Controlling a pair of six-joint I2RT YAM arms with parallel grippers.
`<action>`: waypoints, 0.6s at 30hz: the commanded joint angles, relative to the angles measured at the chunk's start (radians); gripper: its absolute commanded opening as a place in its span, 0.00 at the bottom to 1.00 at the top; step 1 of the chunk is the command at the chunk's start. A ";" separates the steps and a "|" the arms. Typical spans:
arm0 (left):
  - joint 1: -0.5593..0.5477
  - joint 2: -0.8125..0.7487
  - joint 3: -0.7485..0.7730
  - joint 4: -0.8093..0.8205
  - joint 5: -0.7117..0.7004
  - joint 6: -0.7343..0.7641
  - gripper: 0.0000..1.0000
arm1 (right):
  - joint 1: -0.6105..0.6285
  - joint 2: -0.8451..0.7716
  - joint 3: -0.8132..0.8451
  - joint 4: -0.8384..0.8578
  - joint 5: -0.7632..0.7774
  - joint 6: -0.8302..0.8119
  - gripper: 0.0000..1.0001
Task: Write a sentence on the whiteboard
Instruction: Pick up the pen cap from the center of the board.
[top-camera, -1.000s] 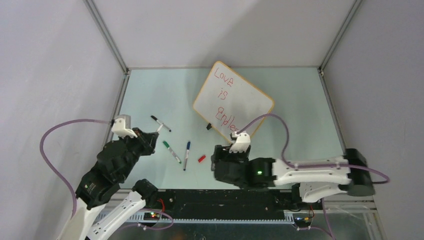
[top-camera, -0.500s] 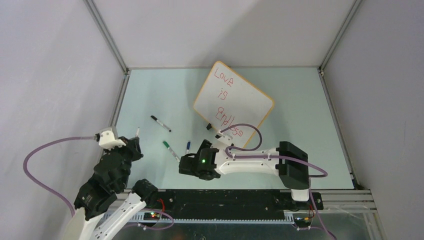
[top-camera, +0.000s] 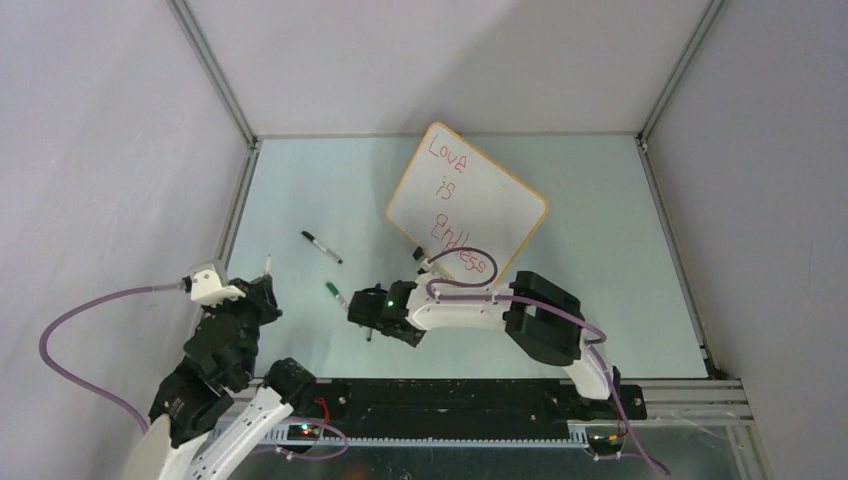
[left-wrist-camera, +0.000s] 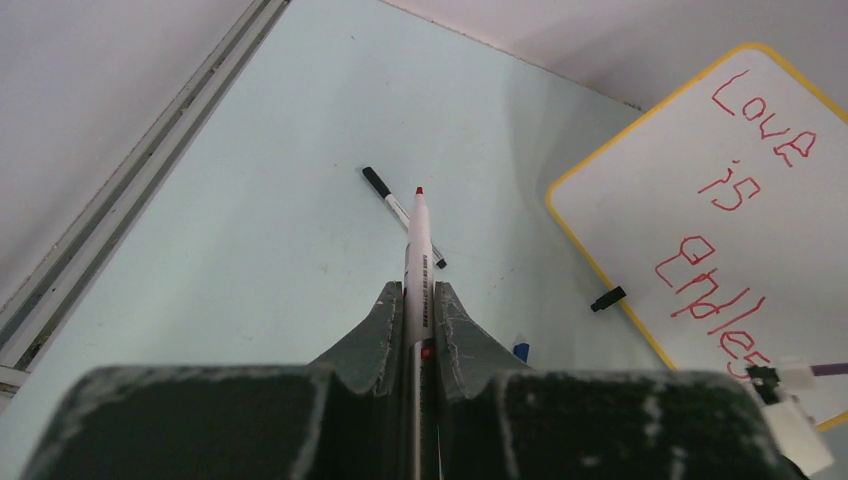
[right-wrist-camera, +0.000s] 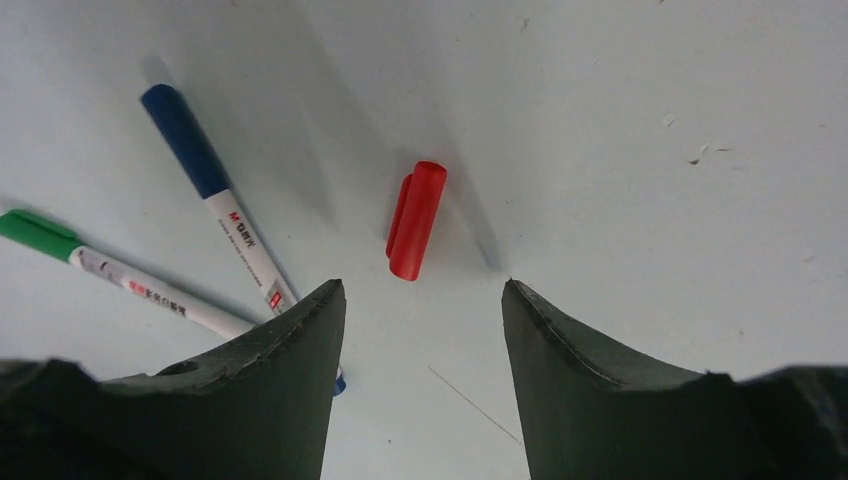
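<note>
The whiteboard (top-camera: 492, 196) lies tilted at the back middle of the table, and it also shows in the left wrist view (left-wrist-camera: 800, 240). The sentence (top-camera: 447, 188) reads "Love is Endless" in red on three lines, also seen in the left wrist view (left-wrist-camera: 735, 190). My left gripper (top-camera: 267, 283) sits at the near left, well away from the board. It is shut on an uncapped red marker (left-wrist-camera: 415, 250) with its tip pointing forward. My right gripper (top-camera: 364, 314) is open and empty, just above the table. A red cap (right-wrist-camera: 416, 220) lies ahead of its jaws.
A blue marker (right-wrist-camera: 215, 200) and a green marker (right-wrist-camera: 100, 270) lie left of the red cap, close to my right gripper's left finger. A black marker (top-camera: 321, 246) lies further back on the left. A black clip foot (top-camera: 417, 253) sits at the board's near edge.
My right arm has swung left from the board's near corner to above the loose markers and cap. My left arm has drawn back toward the near left, still holding the red marker.
</note>
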 joint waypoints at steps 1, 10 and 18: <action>0.005 -0.004 -0.006 0.036 0.002 0.000 0.00 | -0.022 0.040 0.078 -0.008 -0.052 0.000 0.62; 0.004 -0.052 -0.013 0.037 0.002 0.004 0.00 | -0.078 0.085 0.082 -0.026 -0.106 0.000 0.45; 0.005 -0.042 -0.018 0.050 0.047 0.016 0.00 | -0.075 0.048 0.074 -0.016 -0.058 -0.103 0.00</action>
